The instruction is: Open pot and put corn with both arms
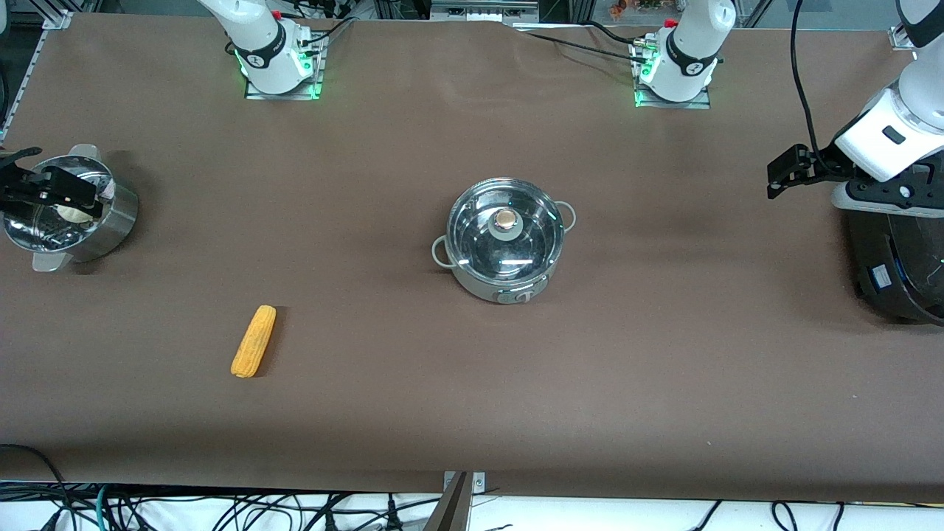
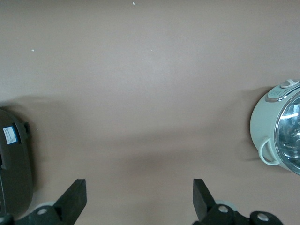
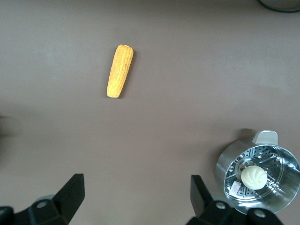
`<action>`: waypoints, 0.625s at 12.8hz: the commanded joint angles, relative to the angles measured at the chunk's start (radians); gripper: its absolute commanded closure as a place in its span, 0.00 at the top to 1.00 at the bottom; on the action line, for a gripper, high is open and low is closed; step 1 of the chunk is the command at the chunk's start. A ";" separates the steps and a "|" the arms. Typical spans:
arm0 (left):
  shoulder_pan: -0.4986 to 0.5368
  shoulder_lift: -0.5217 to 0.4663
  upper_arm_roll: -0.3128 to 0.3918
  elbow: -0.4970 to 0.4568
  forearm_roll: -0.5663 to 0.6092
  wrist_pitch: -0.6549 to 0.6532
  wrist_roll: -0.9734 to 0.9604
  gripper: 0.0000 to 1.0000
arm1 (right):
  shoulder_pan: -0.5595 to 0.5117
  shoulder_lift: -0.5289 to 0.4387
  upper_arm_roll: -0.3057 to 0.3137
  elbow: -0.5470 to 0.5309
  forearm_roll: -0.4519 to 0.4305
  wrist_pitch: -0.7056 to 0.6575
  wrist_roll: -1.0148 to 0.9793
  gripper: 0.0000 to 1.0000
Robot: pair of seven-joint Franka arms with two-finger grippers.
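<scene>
The pot point(image 1: 505, 247) stands at the table's middle with its glass lid and copper-topped knob point(image 1: 506, 219) on. Part of it shows in the left wrist view point(image 2: 281, 131). The corn point(image 1: 254, 341) lies on the table, nearer the front camera and toward the right arm's end; it also shows in the right wrist view point(image 3: 120, 71). My right gripper point(image 1: 51, 188) hangs open and empty by the steamer pot, with bare table between its fingers point(image 3: 136, 194). My left gripper point(image 1: 773, 179) hangs open and empty beside the black cooker, over bare table point(image 2: 139, 197).
A steel steamer pot point(image 1: 110, 221) with a pale bun point(image 3: 253, 177) in its perforated insert stands at the right arm's end. A large black cooker point(image 1: 900, 258) stands at the left arm's end and shows in the left wrist view point(image 2: 14, 173). Brown cloth covers the table.
</scene>
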 commanded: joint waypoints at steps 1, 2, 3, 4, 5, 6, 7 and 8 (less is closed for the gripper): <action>-0.014 -0.009 0.011 0.003 0.012 -0.023 -0.054 1.00 | -0.001 -0.007 0.000 -0.002 -0.005 -0.006 -0.005 1.00; -0.014 -0.009 0.011 0.005 0.012 -0.023 -0.079 1.00 | -0.001 -0.007 0.000 0.000 -0.005 -0.006 -0.005 1.00; -0.014 -0.009 0.008 0.005 0.012 -0.025 -0.079 1.00 | -0.001 -0.007 0.000 0.000 -0.005 -0.006 -0.005 1.00; -0.014 -0.009 0.006 0.006 0.014 -0.024 -0.078 1.00 | -0.001 -0.007 -0.002 0.000 -0.005 -0.006 -0.005 1.00; -0.014 -0.009 0.006 0.006 0.014 -0.024 -0.077 1.00 | -0.001 -0.007 -0.002 0.000 -0.005 -0.006 -0.005 1.00; -0.014 -0.007 0.008 0.006 0.012 -0.024 -0.084 1.00 | -0.001 -0.007 -0.002 0.000 -0.005 -0.006 -0.005 1.00; -0.014 -0.001 0.008 0.008 0.014 -0.025 -0.081 1.00 | -0.001 -0.007 -0.002 0.000 -0.005 -0.006 -0.005 1.00; -0.014 0.005 0.008 0.008 0.012 -0.039 -0.079 1.00 | -0.001 -0.007 -0.002 0.000 -0.005 -0.006 -0.005 1.00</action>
